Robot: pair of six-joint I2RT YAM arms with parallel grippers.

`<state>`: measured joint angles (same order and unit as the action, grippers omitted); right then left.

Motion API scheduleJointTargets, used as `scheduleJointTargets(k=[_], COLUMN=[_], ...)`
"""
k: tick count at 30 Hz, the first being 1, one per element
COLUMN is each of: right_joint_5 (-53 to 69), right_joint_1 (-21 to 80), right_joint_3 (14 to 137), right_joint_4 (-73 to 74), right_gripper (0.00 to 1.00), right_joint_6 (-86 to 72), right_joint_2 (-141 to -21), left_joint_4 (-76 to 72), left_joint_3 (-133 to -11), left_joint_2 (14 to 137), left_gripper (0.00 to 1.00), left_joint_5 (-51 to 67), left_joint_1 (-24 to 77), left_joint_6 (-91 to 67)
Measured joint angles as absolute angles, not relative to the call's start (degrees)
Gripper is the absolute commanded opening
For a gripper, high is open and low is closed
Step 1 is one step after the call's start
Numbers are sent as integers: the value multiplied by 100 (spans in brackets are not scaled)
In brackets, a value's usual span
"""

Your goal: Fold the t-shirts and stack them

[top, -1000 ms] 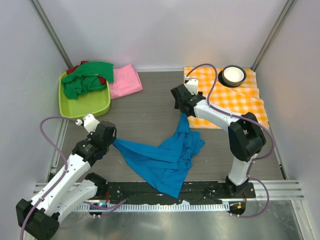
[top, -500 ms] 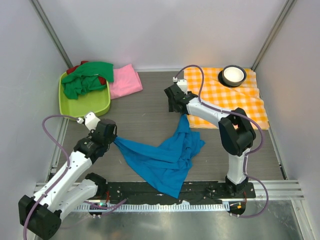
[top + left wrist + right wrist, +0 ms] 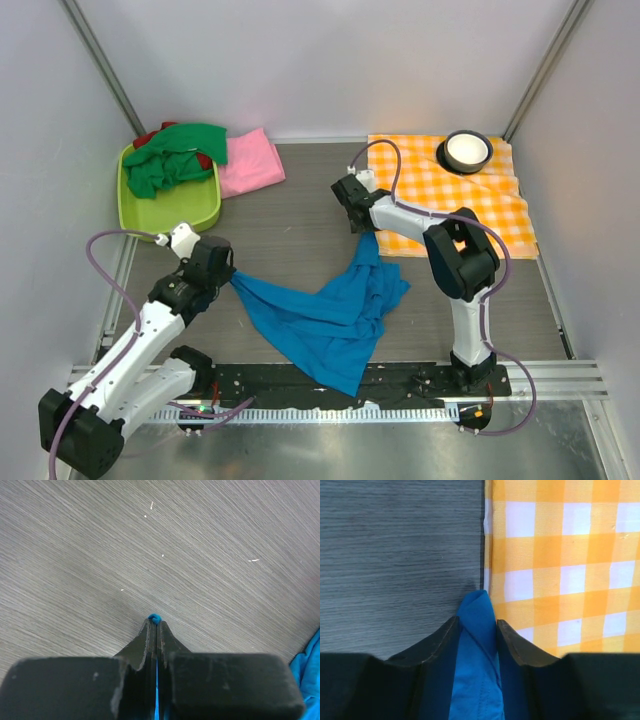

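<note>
Left hand [image 3: 228, 279] remains clamped on one corner of the blue t-shirt [image 3: 320, 320]. Right hand [image 3: 476, 622] has narrowed and is now closing on the opposite corner, just beside the checked cloth [image 3: 470, 200]. The shirt lies crumpled mid-worktop [image 3: 290, 220], toward the near edge.

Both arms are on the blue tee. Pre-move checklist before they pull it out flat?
1. Corner of blue t-shirt pinched in left end effector: ok, shut on it.
2. Blue fold held in right end effector: not yet, fingers still closing on it.
3. No checked cloth caught: only blue in the gap, but one finger overlies its edge; cannot tell.
4. Shirt flat between the grips: not ok, bunched in the middle.
5. Hem clear of the base plate: not ok, it lies over it.
</note>
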<state>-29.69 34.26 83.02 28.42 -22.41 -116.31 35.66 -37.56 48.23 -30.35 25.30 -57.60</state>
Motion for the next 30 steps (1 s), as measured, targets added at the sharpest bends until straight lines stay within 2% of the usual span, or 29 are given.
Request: scheduleJointTargets(k=[3, 10, 14, 17, 22, 27, 30], right_joint_5=[-2978, -3249, -3498, -3658, -3874, -3476, -3044], right_joint_1=[3428, 3428, 3428, 3446, 3538, 3610, 3632], right_joint_3=[8302, 8346, 8364, 8300, 8477, 9050, 9553], right_joint_4=[2856, 2932, 3089, 3221, 3216, 2928, 2936], right_gripper=[1, 1, 1, 1, 1, 1, 1], right_joint_6=[-2222, -2309, -2436, -2449, -2250, -1848, -1612], right_joint_2=[-11642, -11638, -11375, -10632, -8643, -7046, -6626], left_joint_4=[3533, 3538, 3765, 3817, 3879, 3896, 3894], left_joint_3=[-3747, -3758, -4285, -4893, -6080, -7229, -8042], left_joint_2=[4823, 4851, 5043, 4967, 4713, 4504, 4486], left_gripper=[0, 0, 0, 0, 0, 0, 0], left_joint_5=[-3020, -2989, -2919, -2836, -2541, -2165, -1855], left_joint_1=[2508, 2475, 2405, 2397, 2397, 2390, 2388], left_joint_6=[-5758, -5719, -5494, -5234, -4663, -3972, -3603])
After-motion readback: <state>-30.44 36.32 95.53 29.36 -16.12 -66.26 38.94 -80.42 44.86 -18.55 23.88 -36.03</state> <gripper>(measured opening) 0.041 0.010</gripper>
